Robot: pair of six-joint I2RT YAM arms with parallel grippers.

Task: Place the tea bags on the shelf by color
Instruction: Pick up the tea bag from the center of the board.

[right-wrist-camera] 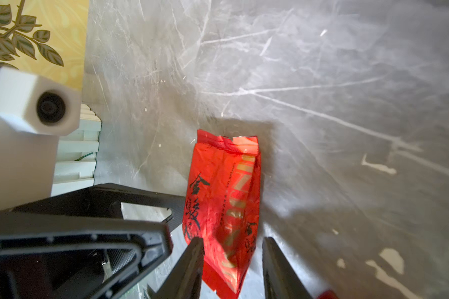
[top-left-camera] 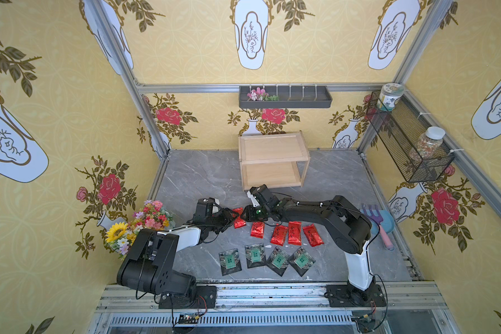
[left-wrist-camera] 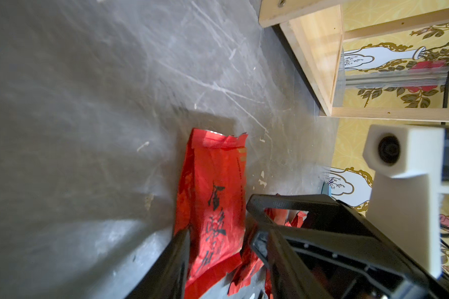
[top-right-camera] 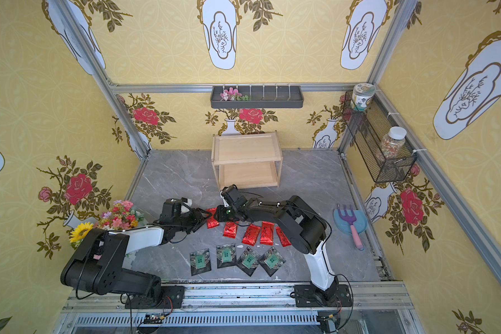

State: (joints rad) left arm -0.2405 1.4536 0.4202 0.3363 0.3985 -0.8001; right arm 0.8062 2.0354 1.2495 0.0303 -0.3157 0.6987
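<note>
Several red tea bags lie in a row on the grey floor, the second from the left [top-left-camera: 257, 230] among them, and several dark green-labelled ones [top-left-camera: 255, 256] lie nearer the front. Both grippers straddle the leftmost red tea bag [top-left-camera: 239, 221] [top-right-camera: 212, 222]. My right gripper [top-left-camera: 245, 214] [right-wrist-camera: 231, 243] is part open around its long edges [right-wrist-camera: 223, 196]. My left gripper [top-left-camera: 234, 215] [left-wrist-camera: 226, 240] is open around the same bag [left-wrist-camera: 213, 196], one finger [left-wrist-camera: 176, 259] at its edge. The wooden shelf [top-left-camera: 274, 150] [top-right-camera: 248, 149] stands behind, both boards bare.
A flower bouquet [top-left-camera: 145, 222] stands at the left wall. A blue dustpan with a purple rake [top-left-camera: 379, 222] lies at the right. A dark wall tray [top-left-camera: 285, 97] and a wire mesh basket [top-left-camera: 408, 141] with two jars hang higher up.
</note>
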